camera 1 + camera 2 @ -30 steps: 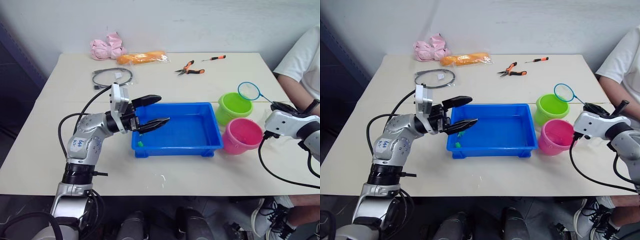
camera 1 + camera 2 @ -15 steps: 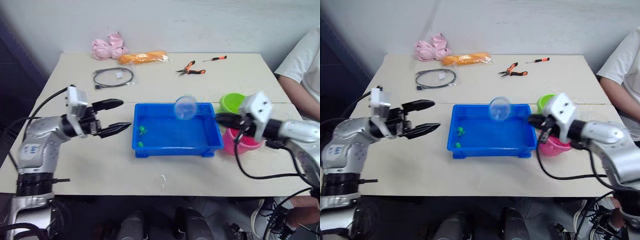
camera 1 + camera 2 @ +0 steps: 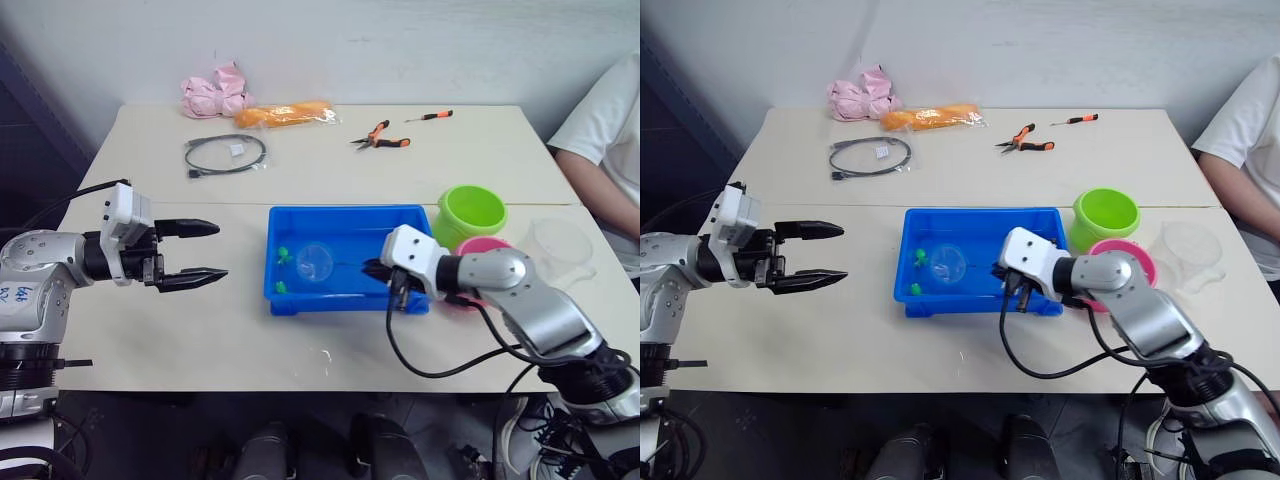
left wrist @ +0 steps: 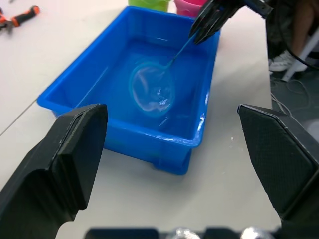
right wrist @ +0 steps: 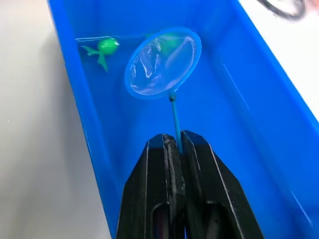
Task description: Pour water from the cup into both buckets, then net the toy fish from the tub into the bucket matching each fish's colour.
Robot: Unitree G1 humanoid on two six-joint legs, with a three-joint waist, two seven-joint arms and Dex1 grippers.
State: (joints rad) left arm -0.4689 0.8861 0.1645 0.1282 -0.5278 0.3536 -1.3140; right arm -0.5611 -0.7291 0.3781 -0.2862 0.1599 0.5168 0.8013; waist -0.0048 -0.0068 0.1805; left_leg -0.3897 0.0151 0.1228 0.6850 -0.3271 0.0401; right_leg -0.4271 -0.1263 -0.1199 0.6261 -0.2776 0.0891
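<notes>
The blue tub (image 3: 345, 212) holds water in the middle of the table. My right gripper (image 3: 372, 270) is shut on the thin stick of the net (image 3: 314, 262), whose hoop is dipped into the tub's left half. Two green toy fish lie there: one (image 5: 102, 47) beside the hoop, another (image 5: 169, 42) at the hoop's rim. My left gripper (image 3: 220, 250) hangs open over the table left of the tub, holding nothing. The green bucket (image 3: 471, 212) and pink bucket (image 3: 483, 245) stand right of the tub, the pink one partly behind my right arm. The clear cup (image 3: 562, 245) stands further right.
At the back of the table lie a black cable loop (image 3: 225, 154), orange-handled pliers (image 3: 380, 138), a small screwdriver (image 3: 428, 117), an orange bag (image 3: 287, 114) and a pink bundle (image 3: 214, 96). A person (image 3: 610, 130) sits at the right edge.
My right gripper swung the net from beside the buckets over the tub and lowered its hoop into the water. My left gripper drew back left, away from the tub.
</notes>
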